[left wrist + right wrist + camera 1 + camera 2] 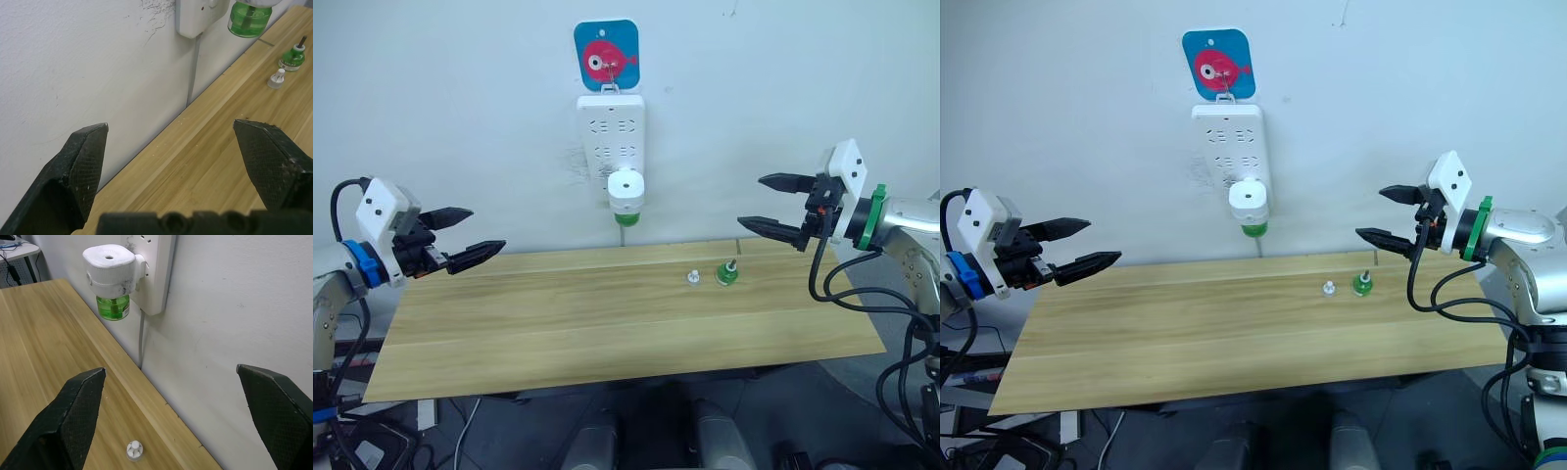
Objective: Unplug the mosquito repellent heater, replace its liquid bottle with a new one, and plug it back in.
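White and rounded, the small plastic mosquito repellent heater sits plugged into the long white power strip on the wall, at twelve o'clock above the wooden table, a green liquid bottle under it. A spare green bottle and small white cap stand at two o'clock. The left gripper and right gripper hover with fingers spread, empty.
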